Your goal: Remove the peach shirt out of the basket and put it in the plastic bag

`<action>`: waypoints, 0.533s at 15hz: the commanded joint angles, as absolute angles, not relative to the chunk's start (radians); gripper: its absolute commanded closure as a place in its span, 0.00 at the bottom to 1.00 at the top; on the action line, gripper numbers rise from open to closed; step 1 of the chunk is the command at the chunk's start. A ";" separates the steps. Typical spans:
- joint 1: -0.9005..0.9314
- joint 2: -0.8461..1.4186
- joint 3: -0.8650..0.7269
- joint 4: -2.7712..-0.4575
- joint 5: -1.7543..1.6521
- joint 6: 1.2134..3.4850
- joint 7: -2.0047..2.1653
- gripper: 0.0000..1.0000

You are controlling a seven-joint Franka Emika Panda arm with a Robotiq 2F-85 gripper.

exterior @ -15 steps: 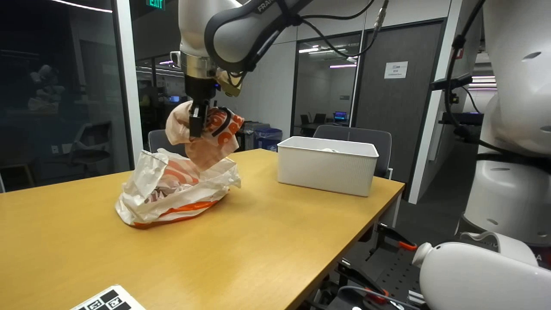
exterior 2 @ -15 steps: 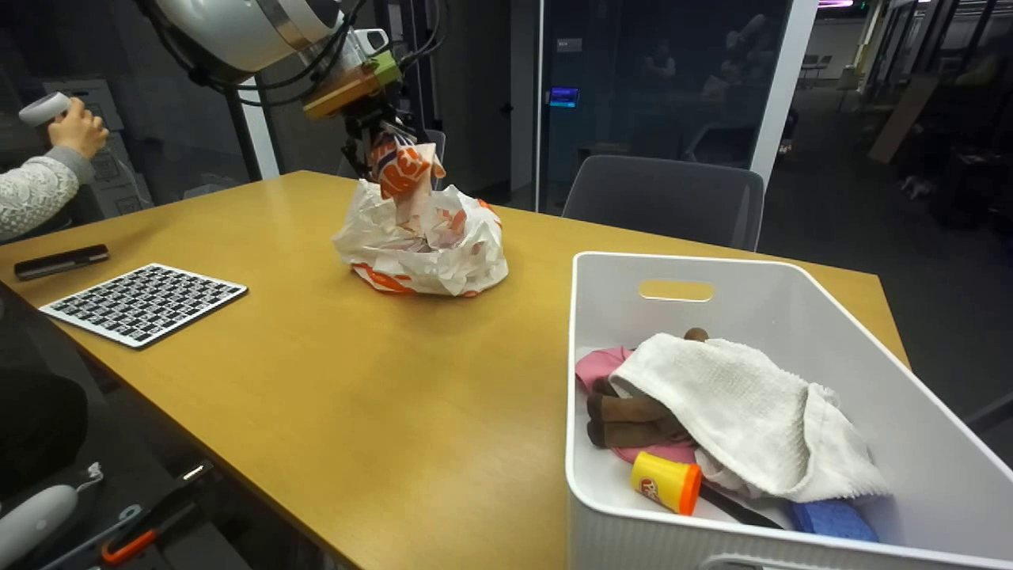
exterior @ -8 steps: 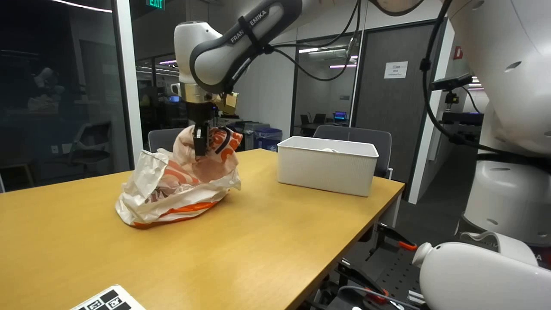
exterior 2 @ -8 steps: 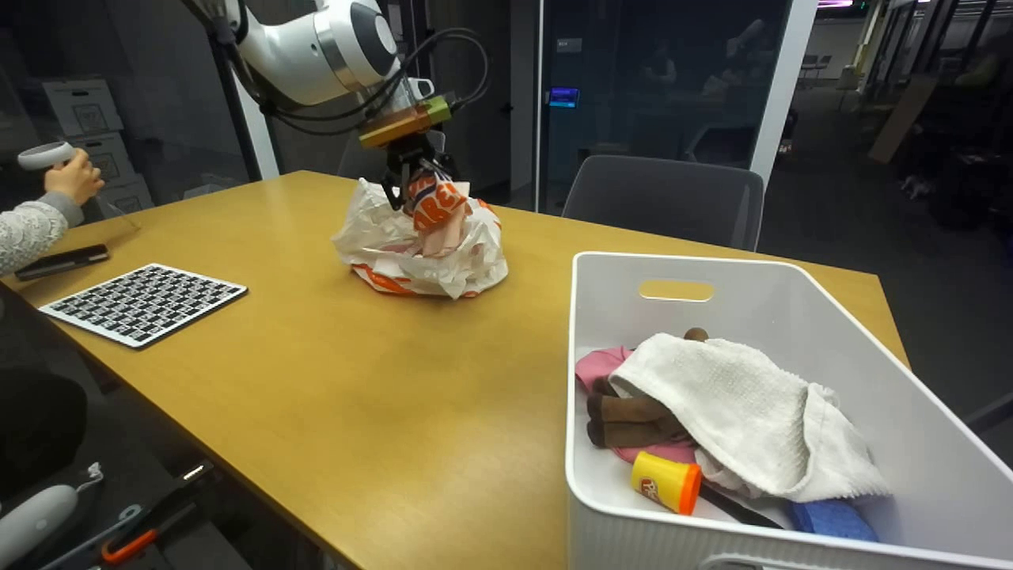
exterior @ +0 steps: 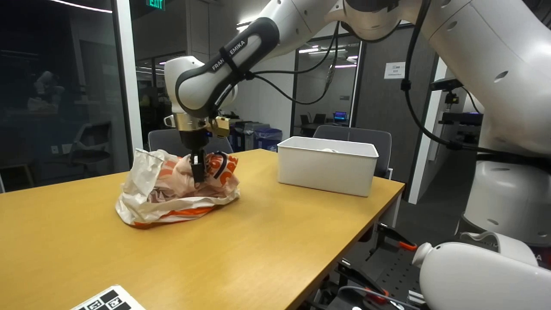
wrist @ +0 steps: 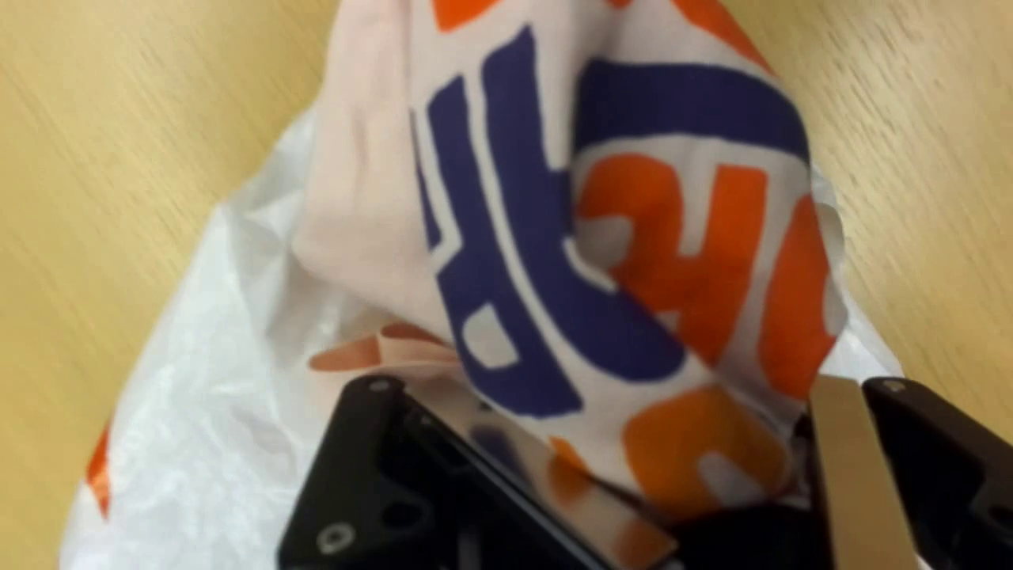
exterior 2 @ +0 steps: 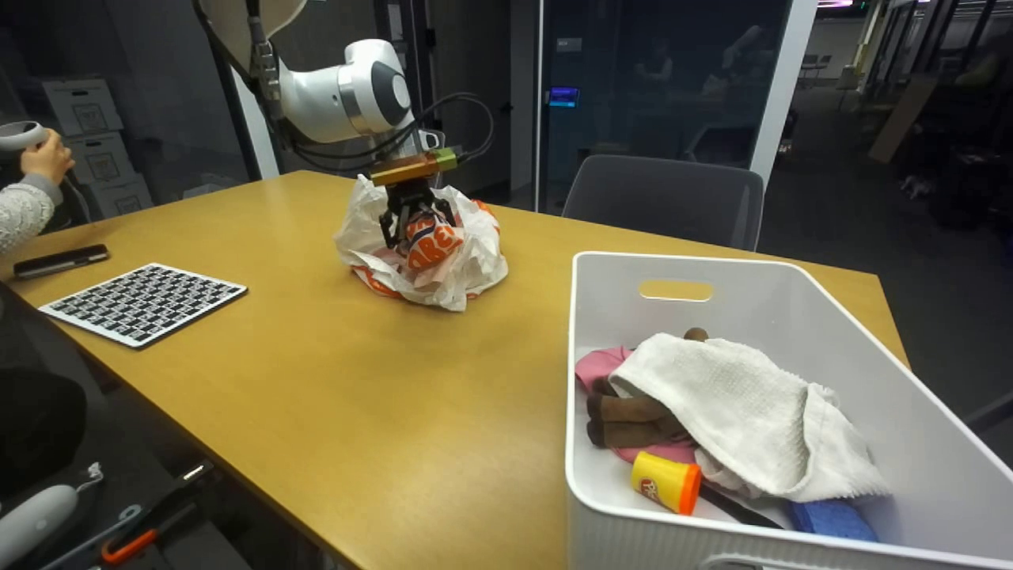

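So we've got the peach shirt (exterior: 223,174), lettered in orange and dark blue, bunched in the mouth of the plastic bag (exterior: 140,193). Our hand (exterior 2: 419,226) points down into the bag. In the wrist view we see its fingers (wrist: 340,483) on either side of the fabric, but honestly we can't tell whether they're pinching it or it's just loose between them. The bag slumps open on the bench (exterior: 258,228), and in an exterior view it's well to the left of the basket (exterior: 325,170). Inside the basket we spot a white towel (exterior 2: 752,416) partly over a brown thing (exterior 2: 633,419), plus a yellow tub (exterior 2: 663,481) on its side near the towel.
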State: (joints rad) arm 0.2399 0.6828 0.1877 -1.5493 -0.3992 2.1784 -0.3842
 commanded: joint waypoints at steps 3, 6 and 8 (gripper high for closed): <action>0.317 0.752 0.203 -1.425 -0.398 2.112 -0.431 0.98; 0.360 0.748 0.179 -1.431 -0.471 2.201 -0.429 0.98; 0.372 0.762 0.161 -1.422 -0.523 2.273 -0.428 0.99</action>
State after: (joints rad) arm 0.3482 0.7358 0.1943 -1.4628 -0.4603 2.1921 -0.4079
